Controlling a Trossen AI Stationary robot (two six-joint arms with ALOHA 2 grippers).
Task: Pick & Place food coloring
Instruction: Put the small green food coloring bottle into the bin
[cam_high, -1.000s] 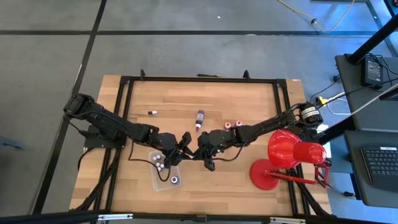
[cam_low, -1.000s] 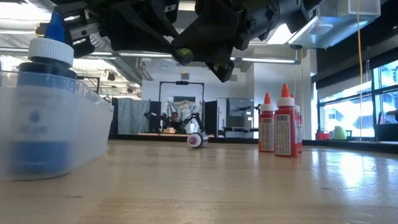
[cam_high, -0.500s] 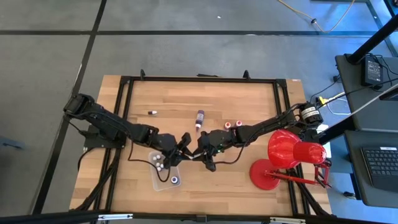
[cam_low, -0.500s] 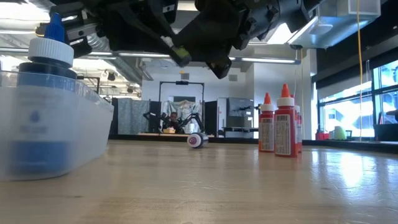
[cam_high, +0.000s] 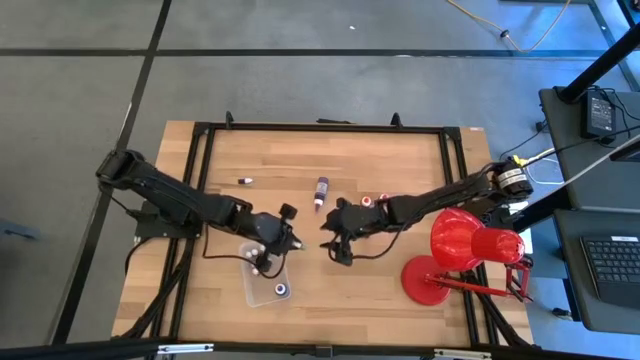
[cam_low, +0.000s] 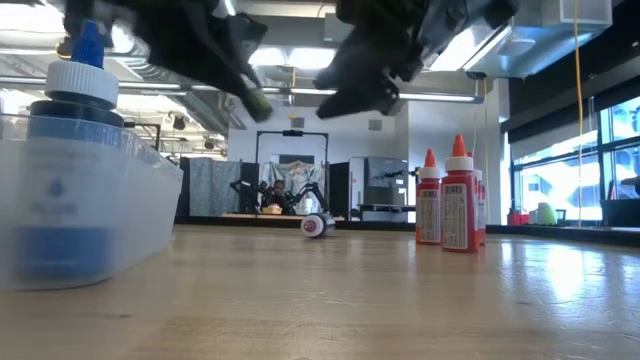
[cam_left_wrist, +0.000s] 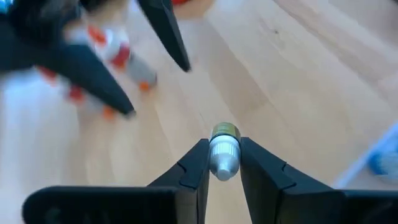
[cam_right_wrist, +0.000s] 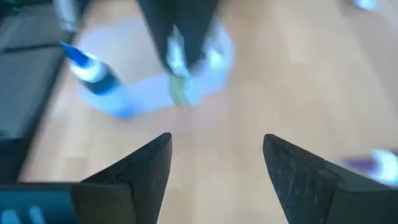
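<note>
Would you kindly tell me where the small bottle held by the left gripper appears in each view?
Left wrist: small bottle pinched at centre.
Right wrist: upper centre, in front of the tray.
Low: upper left of centre.
High: too small to see; left gripper is over the tray's end.
Shared landmark: the tray.

So the tray (cam_high: 262, 285) sits near the front edge of the table (cam_high: 400, 160), left of centre, with a few dropper bottles (cam_high: 282, 290) standing in it. The left gripper (cam_high: 272, 243) hangs just over the tray's back end, pinching a small bottle (cam_left_wrist: 223, 154). The right gripper (cam_high: 334, 232) is beside it, to the right. A long bottle (cam_high: 321, 190) lies behind them mid-table, a tiny one (cam_high: 245, 181) further left. The lamp (cam_high: 462, 250) stands at the right edge.
</note>
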